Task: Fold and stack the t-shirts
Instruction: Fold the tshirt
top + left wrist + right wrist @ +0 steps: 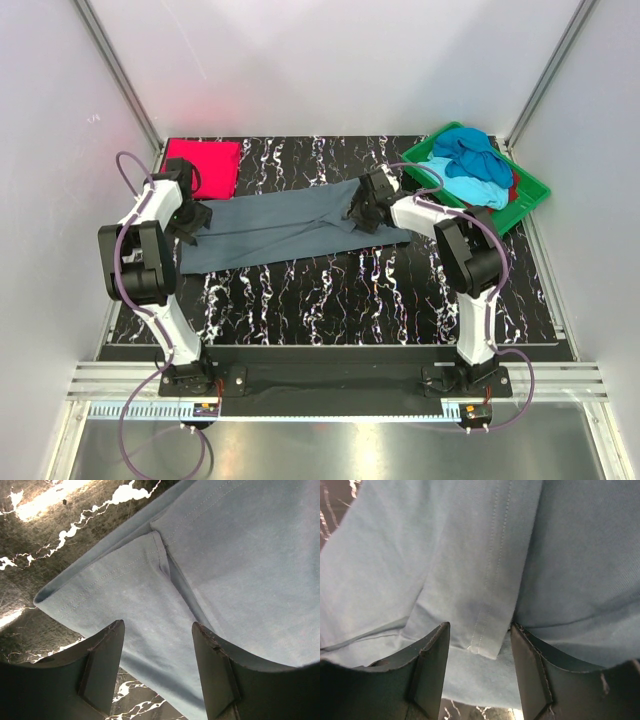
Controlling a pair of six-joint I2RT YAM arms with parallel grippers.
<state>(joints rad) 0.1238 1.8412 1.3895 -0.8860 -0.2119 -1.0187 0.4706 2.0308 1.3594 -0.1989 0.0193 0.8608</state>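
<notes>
The slate grey-blue t-shirt [280, 228] lies as a long folded band across the middle of the table. My left gripper [195, 222] hovers open over its left end, where the two sides are folded in to meet; cloth lies flat between the fingers [105, 660]. At the right end my right gripper [358, 212] is open too, with a stitched hem strip [490, 605] between its fingers [430, 665]. A folded red-pink t-shirt [205, 162] rests at the back left. Turquoise [470, 187], dark blue [468, 150] and red [514, 185] t-shirts are heaped in the tray.
The green plastic tray [535, 190] sits at the back right corner. The table top [330, 300] is black with white marbling, and white walls close it in on the left, back and right.
</notes>
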